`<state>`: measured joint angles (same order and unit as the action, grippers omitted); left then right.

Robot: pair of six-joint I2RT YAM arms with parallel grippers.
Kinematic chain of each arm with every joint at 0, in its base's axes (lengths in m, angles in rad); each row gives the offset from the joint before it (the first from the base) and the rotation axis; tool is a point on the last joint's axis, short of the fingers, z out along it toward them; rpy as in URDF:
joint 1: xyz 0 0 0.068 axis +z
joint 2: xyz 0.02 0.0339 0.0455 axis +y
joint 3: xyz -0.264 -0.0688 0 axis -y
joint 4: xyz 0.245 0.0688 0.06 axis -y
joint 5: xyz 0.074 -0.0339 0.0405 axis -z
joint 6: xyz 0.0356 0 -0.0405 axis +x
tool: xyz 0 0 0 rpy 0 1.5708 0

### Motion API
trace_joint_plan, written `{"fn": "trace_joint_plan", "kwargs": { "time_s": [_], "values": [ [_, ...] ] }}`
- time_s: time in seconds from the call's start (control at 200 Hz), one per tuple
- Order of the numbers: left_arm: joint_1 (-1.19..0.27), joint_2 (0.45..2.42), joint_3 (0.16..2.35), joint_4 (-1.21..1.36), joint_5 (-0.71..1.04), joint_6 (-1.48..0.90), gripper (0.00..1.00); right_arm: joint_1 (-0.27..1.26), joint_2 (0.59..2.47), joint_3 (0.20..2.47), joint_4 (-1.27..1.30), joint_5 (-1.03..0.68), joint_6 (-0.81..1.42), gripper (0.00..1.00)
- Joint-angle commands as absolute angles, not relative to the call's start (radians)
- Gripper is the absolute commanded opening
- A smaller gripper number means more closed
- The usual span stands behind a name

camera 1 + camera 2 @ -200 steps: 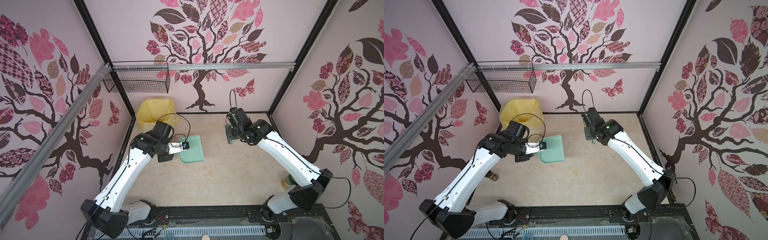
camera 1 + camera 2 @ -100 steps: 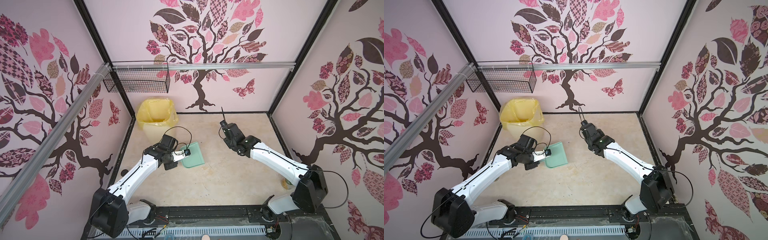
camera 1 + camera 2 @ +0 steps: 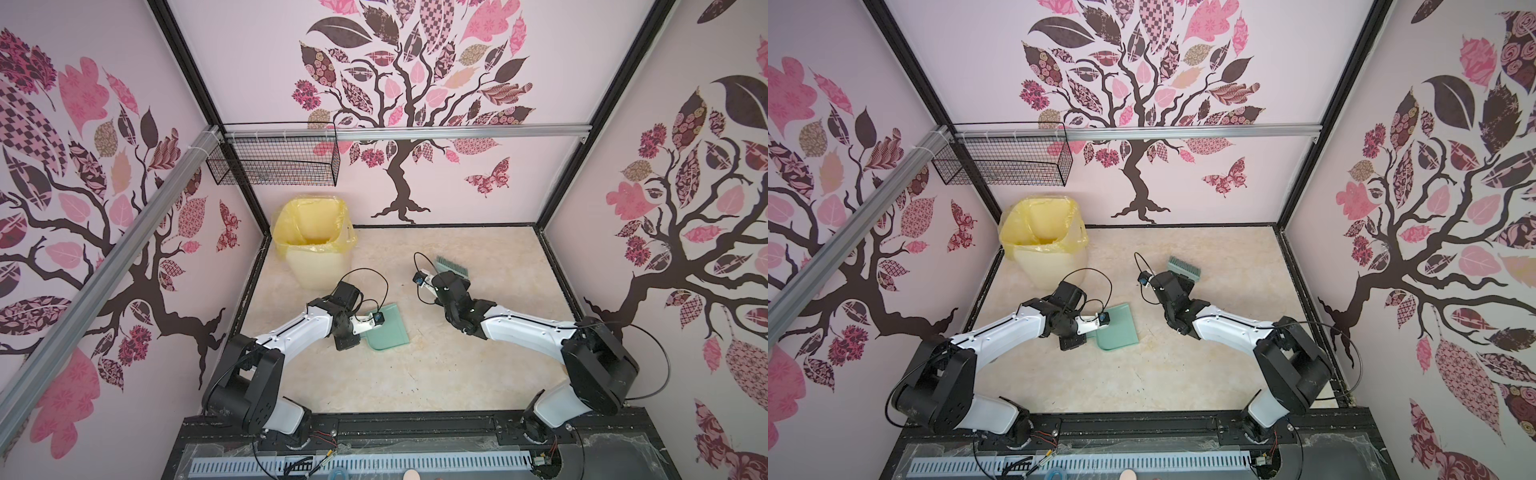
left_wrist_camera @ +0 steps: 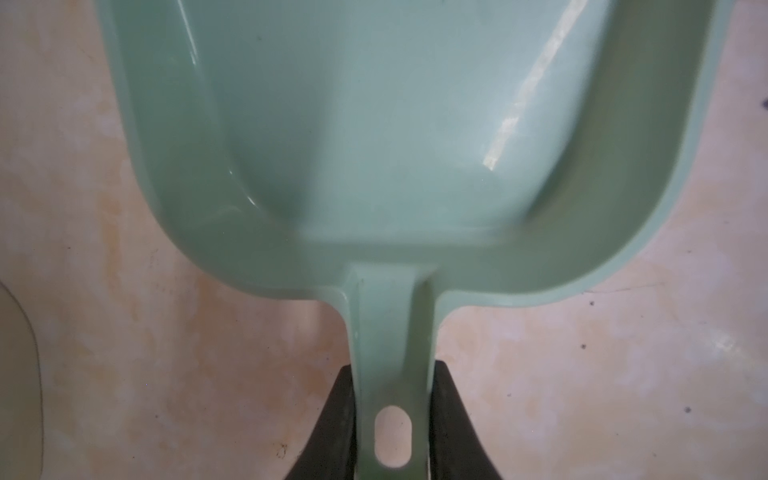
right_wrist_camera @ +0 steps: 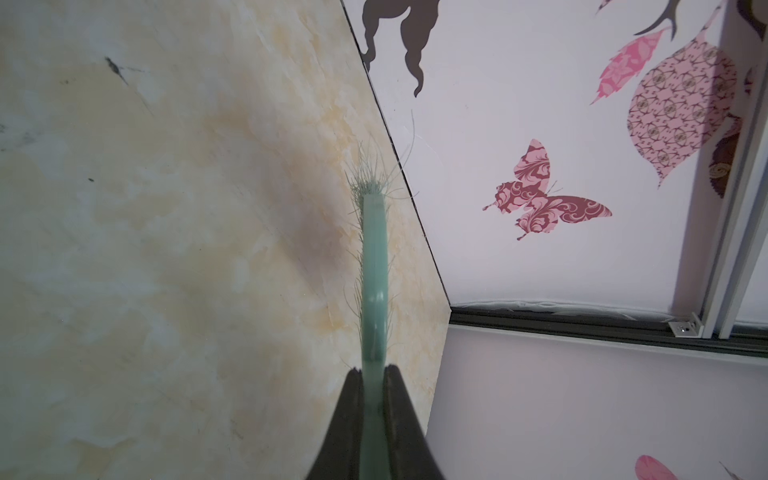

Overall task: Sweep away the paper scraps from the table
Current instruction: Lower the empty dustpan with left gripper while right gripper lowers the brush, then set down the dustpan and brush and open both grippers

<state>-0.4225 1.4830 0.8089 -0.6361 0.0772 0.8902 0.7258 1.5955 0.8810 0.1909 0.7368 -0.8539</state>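
Left gripper (image 4: 392,376) clamps dustpan (image 4: 374,124) handle, right gripper (image 5: 372,374) clamps brush (image 5: 374,270). Desk (image 3: 415,374) looks scrap-free, maybe; lay both flat before releasing.

Dustpan (image 4: 374,124) lip, left end effector (image 4: 392,368) cropped

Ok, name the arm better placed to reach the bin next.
Left. The left end effector clamps the dustpan handle beside the bin; the right end effector holds the brush farther away.

Both top views are bright, evenly lit, bowed at the edges. Glare streaks the dustpan (image 4: 395,124); the blurred brush (image 5: 374,282) shadows the counter (image 5: 166,249) softly.
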Motion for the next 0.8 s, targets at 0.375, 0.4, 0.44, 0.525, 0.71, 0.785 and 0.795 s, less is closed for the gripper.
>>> {"fn": "trace_joint_plan", "kwargs": {
  "time_s": [0.375,0.4,0.44,0.525,0.71,0.785,0.795],
  "values": [
    [-0.413,1.537,0.818,-0.623,0.112,0.911,0.06,0.799,1.695,0.717,0.258,0.849,-0.858,0.00],
    [-0.413,1.532,0.819,-0.629,0.112,0.911,0.07,0.805,1.682,0.708,0.240,0.847,-0.839,0.00],
    [-0.413,1.523,0.824,-0.640,0.112,0.911,0.08,0.814,1.658,0.704,0.186,0.835,-0.793,0.00],
    [-0.411,1.504,0.839,-0.664,0.117,0.910,0.10,0.822,1.606,0.722,0.043,0.793,-0.682,0.00],
    [-0.411,1.473,0.871,-0.716,0.132,0.903,0.16,0.827,1.520,0.733,-0.099,0.739,-0.558,0.09],
    [-0.411,1.467,0.880,-0.729,0.128,0.902,0.20,0.826,1.497,0.741,-0.147,0.706,-0.528,0.13],
    [-0.411,1.466,0.881,-0.730,0.127,0.901,0.21,0.826,1.495,0.742,-0.151,0.703,-0.524,0.14]
  ]
}}
